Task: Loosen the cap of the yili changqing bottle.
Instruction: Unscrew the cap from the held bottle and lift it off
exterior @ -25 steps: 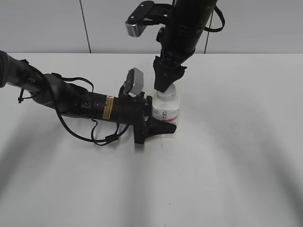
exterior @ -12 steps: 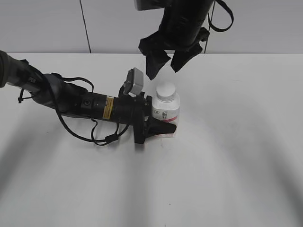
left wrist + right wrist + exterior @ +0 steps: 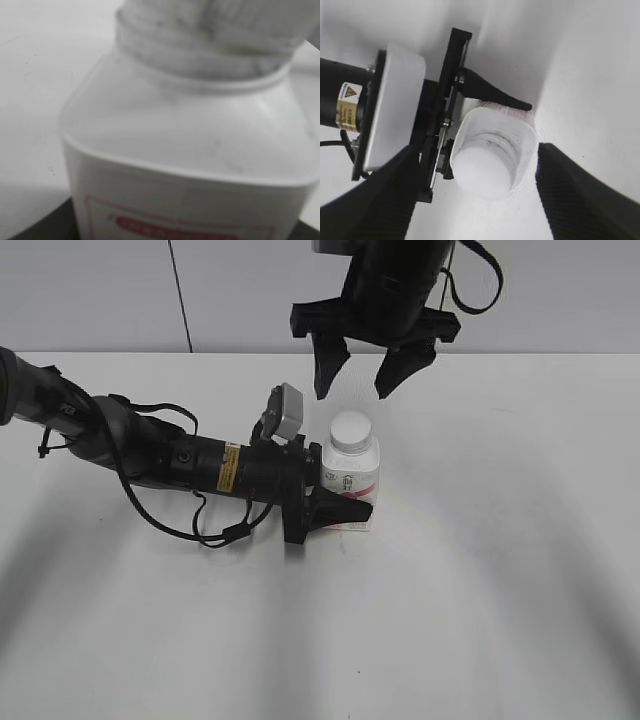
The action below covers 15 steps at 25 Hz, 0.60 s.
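The yili changqing bottle (image 3: 350,478) stands upright on the white table, white with a pink-red label. My left gripper (image 3: 347,495) comes in from the left, lying low, and is shut on the bottle's body, one black finger (image 3: 345,510) across its front. The white ribbed cap (image 3: 351,430) sits on the neck. My right gripper (image 3: 354,392) hangs open straight above the cap, clear of it. The right wrist view looks down on the cap (image 3: 482,172) between its two fingers (image 3: 590,195). In the left wrist view the bottle (image 3: 190,150) fills the frame, with the cap (image 3: 215,30) at the top.
The white table (image 3: 500,570) spreads all round the bottle. A grey wall (image 3: 100,290) with a dark vertical seam runs behind it. The left arm with its cables (image 3: 150,455) lies across the table's left side.
My right gripper, down around the cap a second ago, has risen off it and turned about its axis. The bottle and the left arm have stayed put.
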Each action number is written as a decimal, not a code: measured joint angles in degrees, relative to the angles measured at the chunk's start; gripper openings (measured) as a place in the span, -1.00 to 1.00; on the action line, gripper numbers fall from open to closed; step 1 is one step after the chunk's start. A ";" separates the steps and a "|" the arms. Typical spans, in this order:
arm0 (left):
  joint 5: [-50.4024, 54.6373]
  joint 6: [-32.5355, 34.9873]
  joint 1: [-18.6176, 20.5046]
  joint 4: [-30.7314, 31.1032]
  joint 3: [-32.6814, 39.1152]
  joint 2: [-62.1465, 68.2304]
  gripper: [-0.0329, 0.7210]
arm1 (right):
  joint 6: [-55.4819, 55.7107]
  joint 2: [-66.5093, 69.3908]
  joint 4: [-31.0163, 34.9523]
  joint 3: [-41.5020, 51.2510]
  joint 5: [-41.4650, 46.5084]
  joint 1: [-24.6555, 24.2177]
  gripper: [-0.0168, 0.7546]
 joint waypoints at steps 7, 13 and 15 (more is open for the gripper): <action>-0.02 -0.08 0.00 0.00 0.00 0.00 0.14 | 4.26 0.00 -0.81 0.00 0.05 0.00 0.51; -0.02 -0.12 0.00 -0.05 0.00 0.00 0.14 | 5.38 0.00 -0.81 0.00 0.05 0.00 0.51; -0.02 -0.12 0.00 -0.05 0.00 0.00 0.14 | 5.51 0.00 -0.81 0.00 0.05 0.00 0.51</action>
